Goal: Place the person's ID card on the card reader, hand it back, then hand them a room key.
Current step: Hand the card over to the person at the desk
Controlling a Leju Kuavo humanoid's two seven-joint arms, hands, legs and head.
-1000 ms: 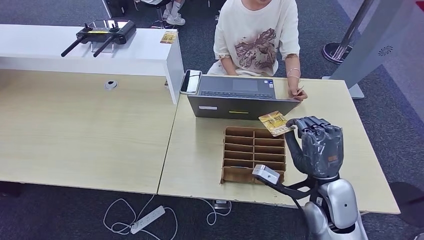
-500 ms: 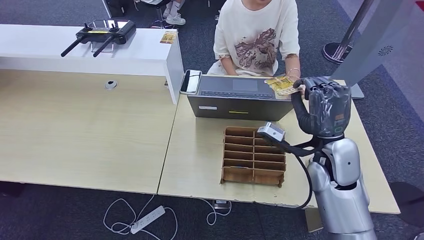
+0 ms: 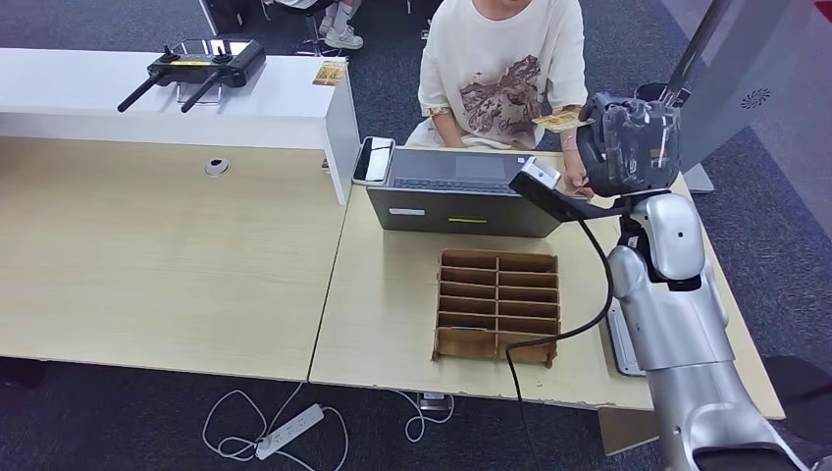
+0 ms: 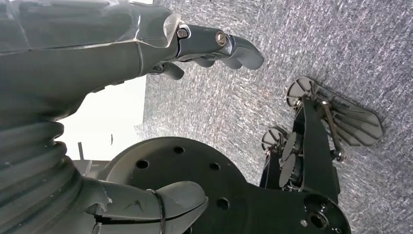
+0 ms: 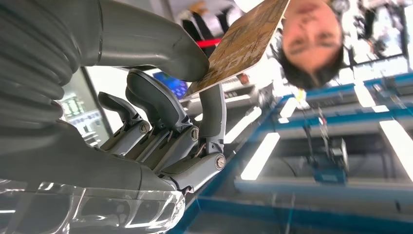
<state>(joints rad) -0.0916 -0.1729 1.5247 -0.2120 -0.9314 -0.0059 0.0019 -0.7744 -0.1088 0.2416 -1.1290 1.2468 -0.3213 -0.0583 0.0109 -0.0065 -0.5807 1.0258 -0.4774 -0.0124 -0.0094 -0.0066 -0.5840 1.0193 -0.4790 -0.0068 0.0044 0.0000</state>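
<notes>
Reception or front-desk setting: long pale wood worktop, raised white counter, open laptop, grey carpet, queue-barrier post base.

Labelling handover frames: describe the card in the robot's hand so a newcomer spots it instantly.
Start at the open laptop on the light wooden desk, then look up and right to the raised right hand before the seated person. The yellow patterned card is pinched there, held in the air.

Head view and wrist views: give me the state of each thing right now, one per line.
Room key card: pinched, raised toward the person.
Right robot hand: holding the card.
Left robot hand: empty, fingers apart.
Laptop: open.
Cardboard organizer: on the desk, one slot holds something blue.
</notes>
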